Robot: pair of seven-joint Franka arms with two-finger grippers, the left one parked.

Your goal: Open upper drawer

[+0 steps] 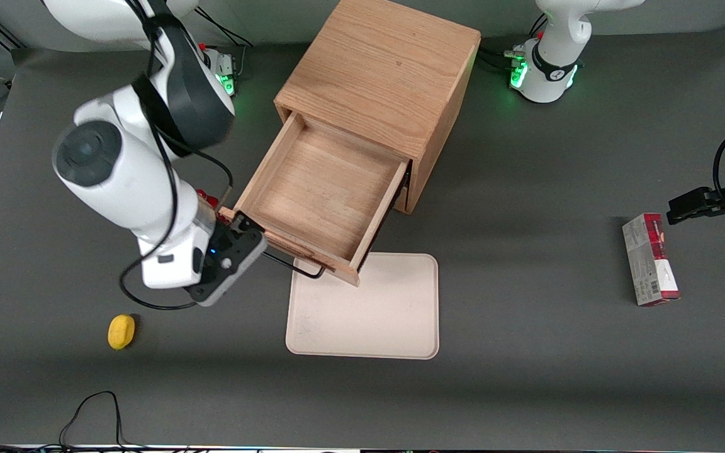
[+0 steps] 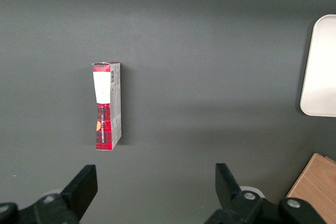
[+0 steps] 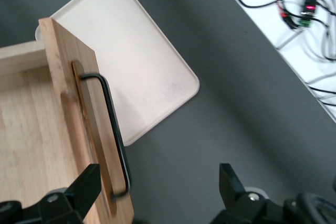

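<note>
The upper drawer (image 1: 328,182) of the light-oak cabinet (image 1: 381,69) stands pulled far out, its plain wood inside bare (image 3: 26,129). A black wire bar handle (image 1: 296,267) (image 3: 113,124) runs along the drawer's front panel (image 3: 65,72). My gripper (image 1: 254,239) (image 3: 159,184) is at the working arm's end of that front panel, open wide. One fingertip (image 3: 86,182) lies over the panel's edge beside the handle's end. The other fingertip (image 3: 231,182) hangs over bare table. Nothing is gripped between them.
A cream tray (image 1: 369,308) (image 3: 131,61) lies on the table in front of the open drawer, partly under its front. A small yellow object (image 1: 121,331) sits nearer the front camera than my arm. A red-and-white box (image 1: 650,259) (image 2: 107,106) lies toward the parked arm's end.
</note>
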